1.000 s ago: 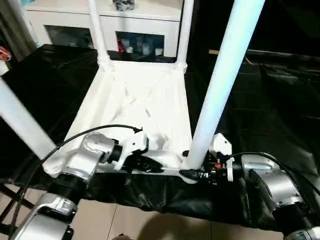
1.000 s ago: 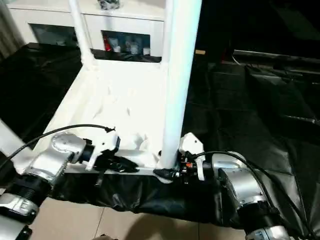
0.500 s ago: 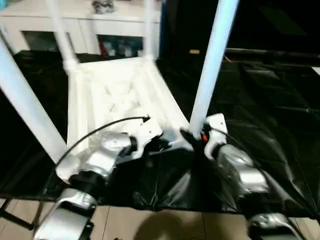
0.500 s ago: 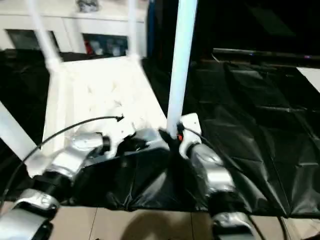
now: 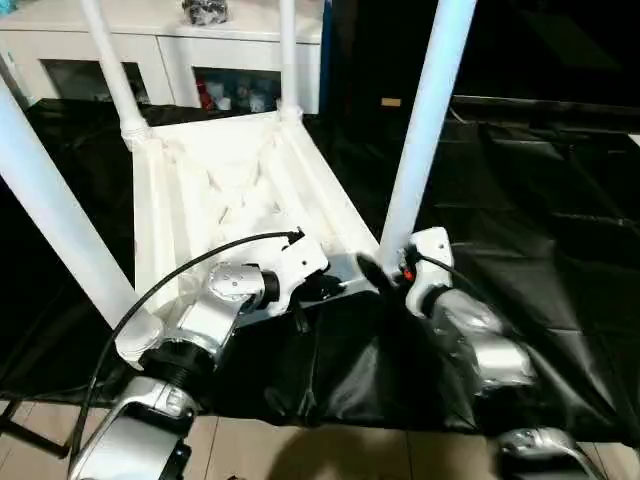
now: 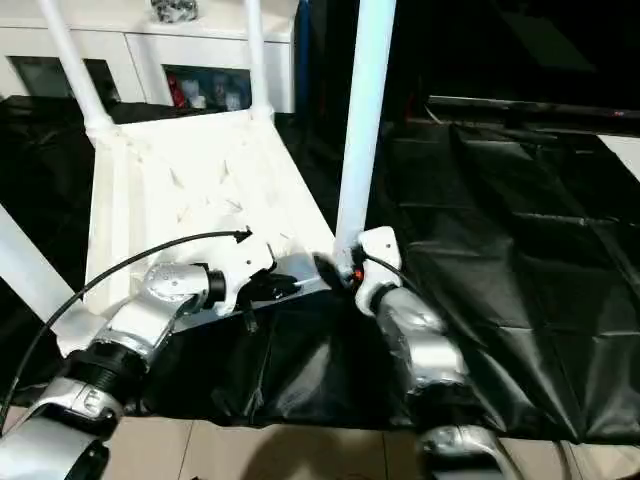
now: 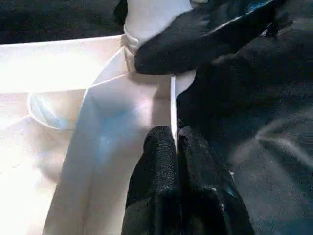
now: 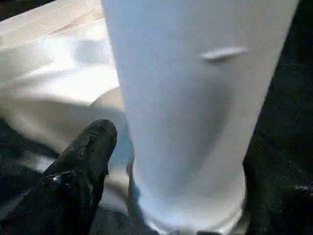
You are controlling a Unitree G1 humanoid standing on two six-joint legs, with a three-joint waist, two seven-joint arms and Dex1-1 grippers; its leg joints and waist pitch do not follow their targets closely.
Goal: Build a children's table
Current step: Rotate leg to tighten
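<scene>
The children's table lies upside down on the black sheet, its ribbed white top (image 5: 220,190) facing up and all its legs standing in the corner sockets. My left gripper (image 5: 318,288) is shut on the thin near rim (image 7: 172,105) of the top, close to the near right corner. My right gripper (image 5: 385,272) reaches around the base of the near right leg (image 5: 420,130). In the right wrist view one black finger (image 8: 85,161) stands a little off the leg (image 8: 190,98). The other finger is hidden behind the leg.
The near left leg (image 5: 50,220) rises beside my left forearm. Two far legs (image 5: 110,60) (image 5: 288,50) stand in front of the white cabinet (image 5: 200,60). Black sheet (image 5: 540,200) spreads to the right. The big table's front edge drops to the tiled floor (image 5: 300,450).
The whole picture has swung and tilted, so the camera has moved. Both grippers keep their places at the table's near right corner. The right forearm now points more steeply away from me.
</scene>
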